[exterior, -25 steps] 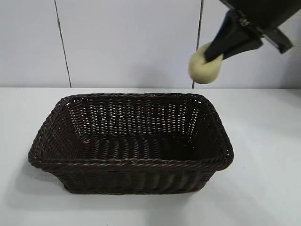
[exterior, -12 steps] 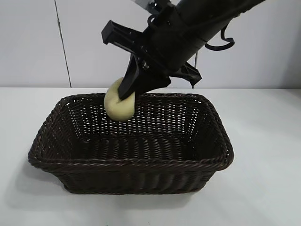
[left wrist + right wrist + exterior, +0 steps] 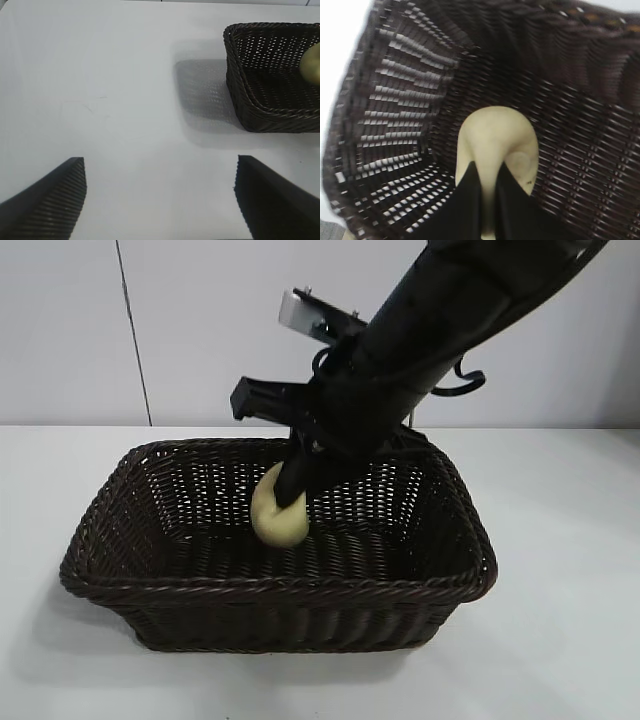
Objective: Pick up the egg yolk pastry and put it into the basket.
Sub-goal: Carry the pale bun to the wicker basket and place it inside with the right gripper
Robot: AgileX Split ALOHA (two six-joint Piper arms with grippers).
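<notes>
The dark brown wicker basket (image 3: 270,585) stands on the white table in the exterior view. My right gripper (image 3: 290,502) reaches down into it from the upper right and is shut on the pale yellow egg yolk pastry (image 3: 275,522), held just above the basket floor near the middle. In the right wrist view the black fingers (image 3: 470,195) pinch the pastry (image 3: 492,135) inside the basket (image 3: 395,105). My left gripper (image 3: 160,192) is open and empty over bare table, off to the side of the basket (image 3: 250,107); the pastry's edge (image 3: 312,62) shows there.
The white table (image 3: 560,540) spreads around the basket on all sides. A pale wall with vertical seams stands behind it.
My right gripper has swung from the upper right, over the basket's far rim and down into the basket, carrying the pastry with it.
</notes>
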